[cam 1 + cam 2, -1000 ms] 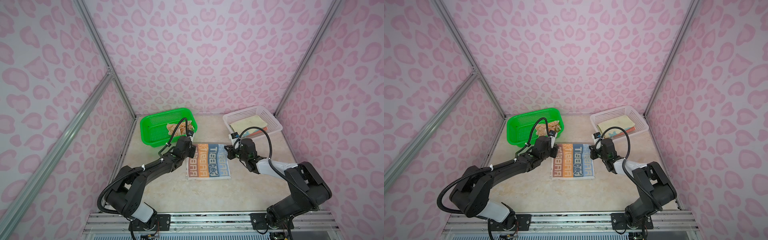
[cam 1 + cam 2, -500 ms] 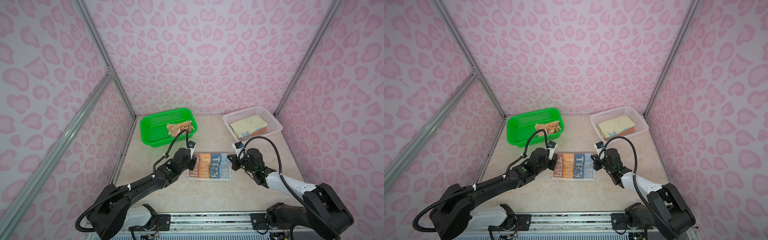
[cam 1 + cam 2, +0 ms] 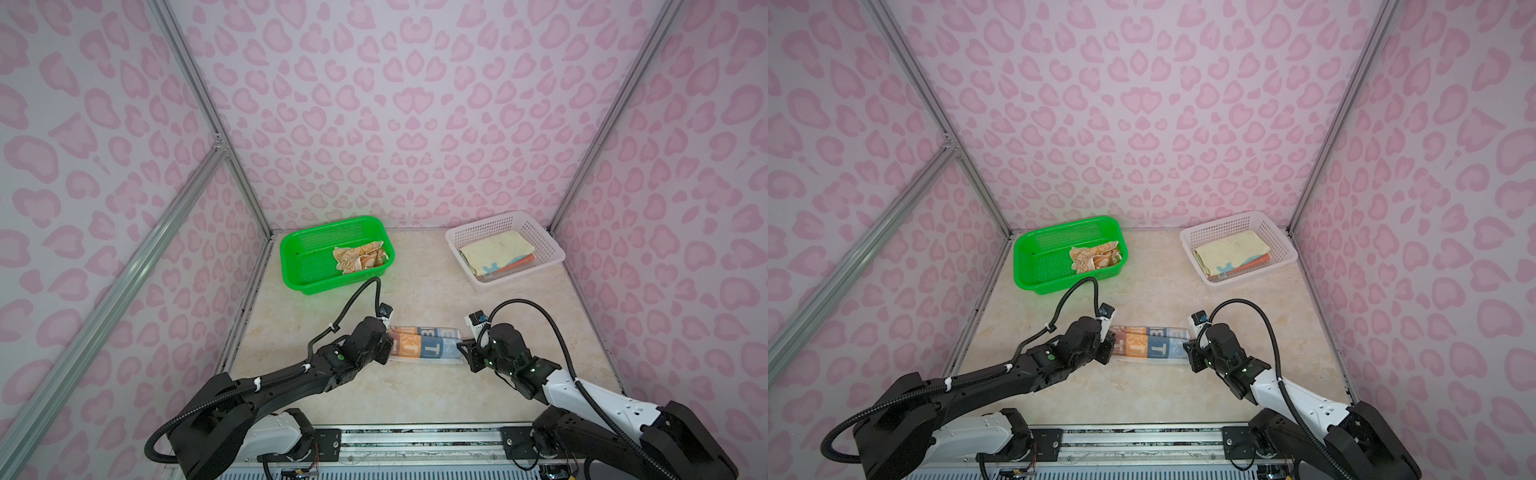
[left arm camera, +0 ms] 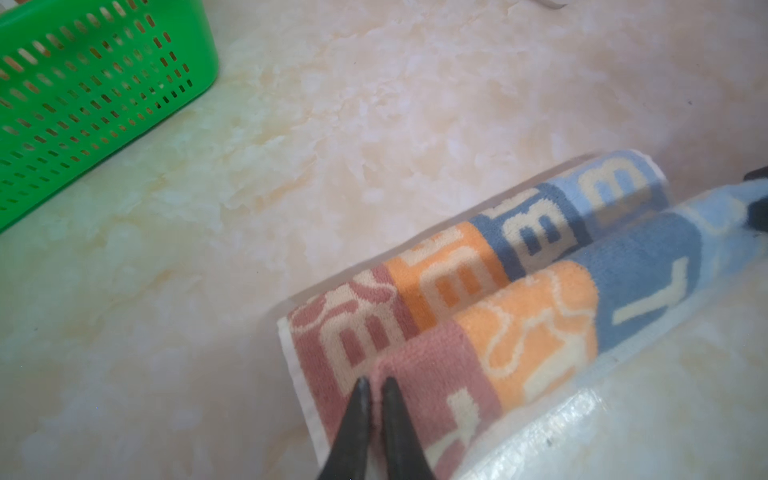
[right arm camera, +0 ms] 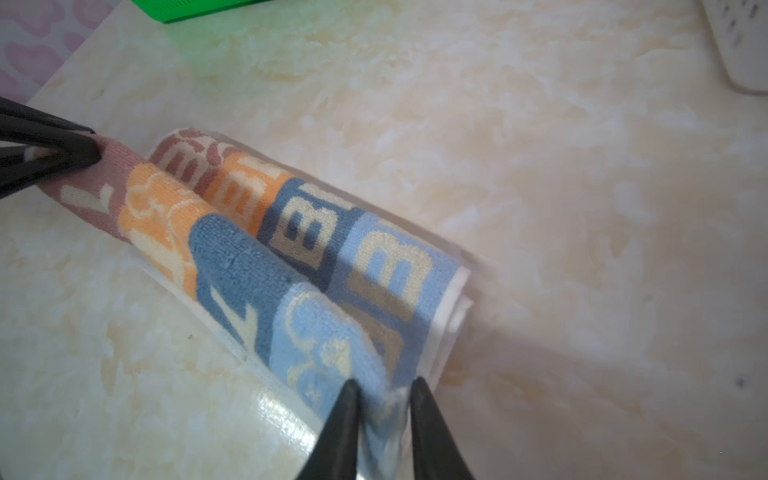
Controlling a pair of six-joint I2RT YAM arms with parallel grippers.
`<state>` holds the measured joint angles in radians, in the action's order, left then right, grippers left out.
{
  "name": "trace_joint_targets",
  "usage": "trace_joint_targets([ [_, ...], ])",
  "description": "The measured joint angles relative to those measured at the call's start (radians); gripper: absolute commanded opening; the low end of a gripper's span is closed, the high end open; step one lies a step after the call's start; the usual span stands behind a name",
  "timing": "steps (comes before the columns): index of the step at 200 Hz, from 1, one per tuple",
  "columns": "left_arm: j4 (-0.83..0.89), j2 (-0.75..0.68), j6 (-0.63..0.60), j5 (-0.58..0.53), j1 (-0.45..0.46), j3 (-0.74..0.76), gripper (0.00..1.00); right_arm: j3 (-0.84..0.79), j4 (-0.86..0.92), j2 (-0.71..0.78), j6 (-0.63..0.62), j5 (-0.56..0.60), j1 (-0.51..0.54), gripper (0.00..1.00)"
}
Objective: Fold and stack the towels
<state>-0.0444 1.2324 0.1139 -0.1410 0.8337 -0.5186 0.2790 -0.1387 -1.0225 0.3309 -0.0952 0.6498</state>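
The striped towel [image 3: 426, 345] lies on the table [image 3: 415, 395] between the two arms, folded into a long, narrow band with a soft roll along its upper layer. Its looped terry pile runs in brown, orange, dark blue and pale blue blocks with cream block letters and a white hem. The table is glossy, with a cream marbled pattern.

The left gripper [image 4: 374, 380] sits at the towel's brown end, its thin dark fingers nearly pressed together with only a slit between them; whether they pinch the cloth, I cannot tell. The right gripper [image 5: 384, 384] is at the pale blue end, fingers a little apart with a blurred corner of cloth between them; a firm hold cannot be made out.

There are two perforated plastic baskets at the back. The green basket [image 3: 309, 257] holds one crumpled orange towel [image 3: 360, 257] with pale cartoon shapes. The white basket [image 3: 519, 274] holds a flat stack: a pale yellow towel [image 3: 494, 249] on top, with a blue-lettered edge [image 3: 492, 268] and a coral edge [image 3: 525, 259] showing beneath.
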Motion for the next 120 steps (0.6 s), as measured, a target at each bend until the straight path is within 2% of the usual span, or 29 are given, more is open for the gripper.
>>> trace_joint_targets([
  [5, 0.000, 0.000, 0.008, 0.000, 0.003, 0.005, 0.47, -0.005, 0.009, 0.006, 0.010, 0.003, 0.000, 0.41],
  [23, 0.000, -0.001, 0.040, 0.000, 0.013, 0.025, 0.50, -0.014, 0.053, 0.046, 0.048, 0.021, 0.006, 0.47],
  [43, 0.008, -0.031, 0.049, -0.003, 0.024, 0.047, 0.57, -0.014, 0.103, 0.122, 0.078, 0.043, 0.015, 0.49],
  [87, 0.035, -0.196, 0.071, -0.012, 0.034, 0.083, 0.58, 0.019, 0.230, 0.295, 0.109, 0.096, 0.020, 0.52],
  [120, 0.084, -0.314, 0.078, -0.041, 0.036, 0.085, 0.60, 0.063, 0.280, 0.311, 0.126, 0.106, 0.023, 0.54],
])
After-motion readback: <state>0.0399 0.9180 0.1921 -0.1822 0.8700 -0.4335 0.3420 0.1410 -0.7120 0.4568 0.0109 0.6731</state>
